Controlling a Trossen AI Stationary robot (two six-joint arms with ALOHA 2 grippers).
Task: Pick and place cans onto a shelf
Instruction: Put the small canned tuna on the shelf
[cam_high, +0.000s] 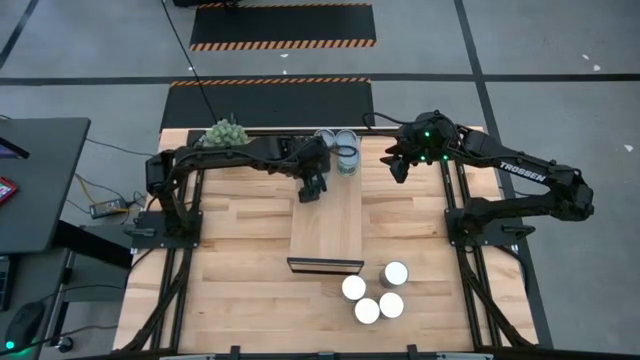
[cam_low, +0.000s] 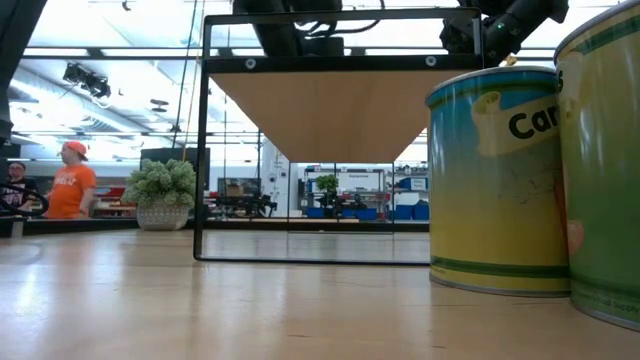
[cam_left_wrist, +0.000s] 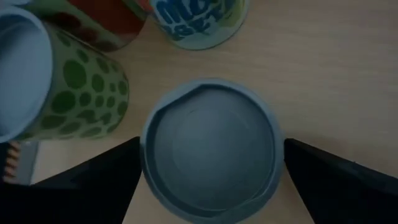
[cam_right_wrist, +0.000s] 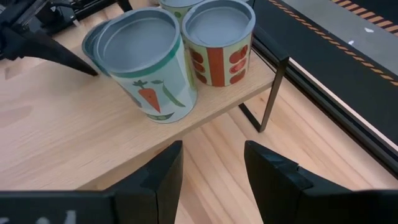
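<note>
High view: you look straight down on the butcher-block bench (cam_high: 240, 300), where the light-wood shelf (cam_high: 330, 225) runs lengthwise, its dark front edge nearest you. Grey-topped cans (cam_high: 340, 145) cluster at its far end. The left claw (cam_high: 313, 190) hangs over the shelf beside them; the right claw (cam_high: 398, 165) hovers off the shelf's right side. Four white-topped cans (cam_high: 375, 292) stand on the bench near the shelf's front corner. A green spiky plant ball (cam_high: 225, 131) sits at the far edge.

Low view: only here do you see the shelf's pale underside (cam_low: 320, 115) raised on a thin dark metal frame (cam_low: 200, 150), and the printed paper labels of two near cans (cam_low: 495, 190).

Left wrist view: the left claw's fingers (cam_left_wrist: 93, 186) stand wide apart on either side of a grey round lid (cam_left_wrist: 211, 155), gripping nothing. A green-dotted can (cam_left_wrist: 74, 87) stands beside it.

Right wrist view: the right claw (cam_right_wrist: 211, 168) holds nothing, its fingers set part open. A carrot-label can (cam_right_wrist: 146, 62) and a tomato-label can (cam_right_wrist: 217, 40) stand touching at the shelf's end.
</note>
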